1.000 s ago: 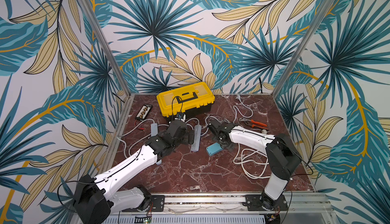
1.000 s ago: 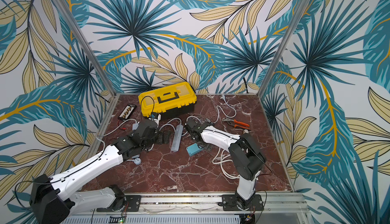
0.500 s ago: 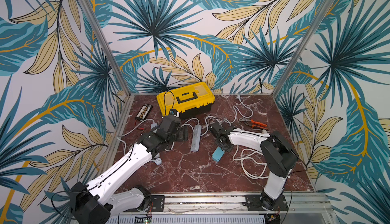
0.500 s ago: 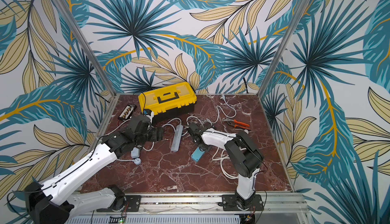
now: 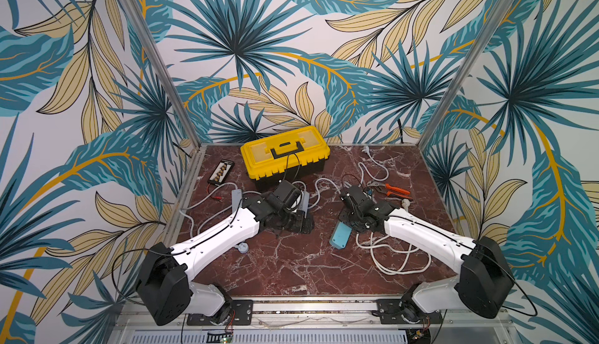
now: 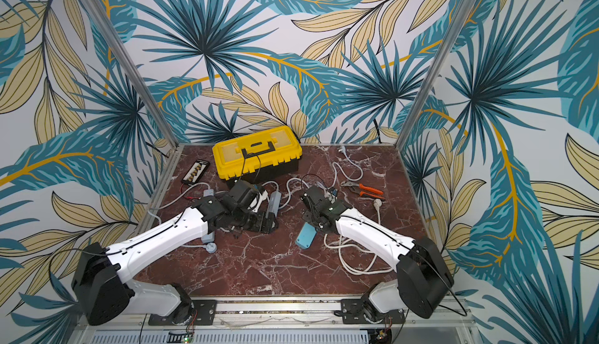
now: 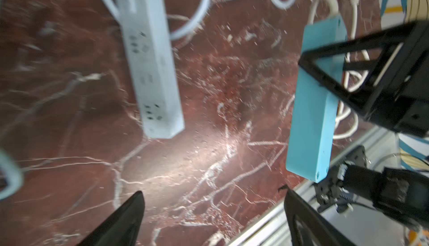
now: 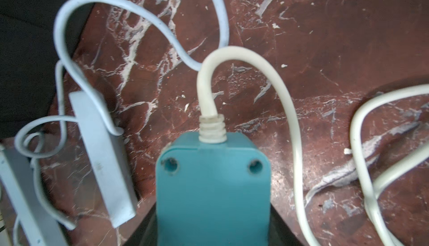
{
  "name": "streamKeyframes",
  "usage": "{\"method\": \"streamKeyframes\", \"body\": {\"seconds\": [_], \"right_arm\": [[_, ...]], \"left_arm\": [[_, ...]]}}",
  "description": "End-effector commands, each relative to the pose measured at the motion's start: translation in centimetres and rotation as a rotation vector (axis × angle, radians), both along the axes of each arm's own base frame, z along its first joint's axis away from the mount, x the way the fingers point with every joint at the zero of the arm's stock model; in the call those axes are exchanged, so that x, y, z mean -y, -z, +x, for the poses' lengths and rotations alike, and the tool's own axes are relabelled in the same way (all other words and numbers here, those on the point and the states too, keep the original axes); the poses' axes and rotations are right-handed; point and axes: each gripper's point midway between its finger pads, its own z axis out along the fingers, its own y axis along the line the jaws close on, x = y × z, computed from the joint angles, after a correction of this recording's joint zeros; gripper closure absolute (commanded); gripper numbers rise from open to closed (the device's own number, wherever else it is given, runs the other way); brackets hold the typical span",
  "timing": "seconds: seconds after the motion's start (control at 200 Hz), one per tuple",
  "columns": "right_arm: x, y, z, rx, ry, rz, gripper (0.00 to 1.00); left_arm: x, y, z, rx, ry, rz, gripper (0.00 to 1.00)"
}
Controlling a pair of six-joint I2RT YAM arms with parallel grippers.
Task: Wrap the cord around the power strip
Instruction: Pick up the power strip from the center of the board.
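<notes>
Right gripper [image 5: 348, 227] clamped on blue power strip [image 5: 338, 238] in the middle of the table [image 5: 291, 271], contact mostly hidden, white cord [image 8: 241, 54] loose toward the right edge, left gripper [image 7: 212, 190] wide open, empty, grey strip [image 7: 151, 71] blurred, blue power strip turned since a second ago

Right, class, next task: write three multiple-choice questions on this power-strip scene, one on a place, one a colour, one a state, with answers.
1. Where is the yellow toolbox? A) back of the table B) front right corner C) centre
2. What colour are the handles of the pliers? A) green B) orange C) white
3. How is the cord of the blue power strip? A) wound round it B) cut off C) lying loose

Answers: 1A, it sits by the back wall; 2B, their grips are orange; 3C, its loops sprawl on the marble, none round the strip.
</notes>
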Motion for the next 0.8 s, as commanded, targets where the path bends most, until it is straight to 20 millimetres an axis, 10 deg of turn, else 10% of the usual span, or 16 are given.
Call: {"method": "streamKeyframes", "body": {"seconds": [0.0,0.416,0.791], "right_arm": [[-0.4,-2.0,-0.5,0.037,-0.026,0.054,0.74],[-1.0,-5.2,0.1,0.150,0.066,0.128,0.76],[-2.6,-6.3,0.7,0.167,0.085,0.193,0.75]], "left_arm": [[3.6,-2.6,-1.2,-0.070,0.035,-0.259,0.02],[7.1,-2.9,-0.7,-0.122,0.024,-0.430,0.02],[9.8,-2.5,-1.0,-0.074,0.079,-0.394,0.29]]}}
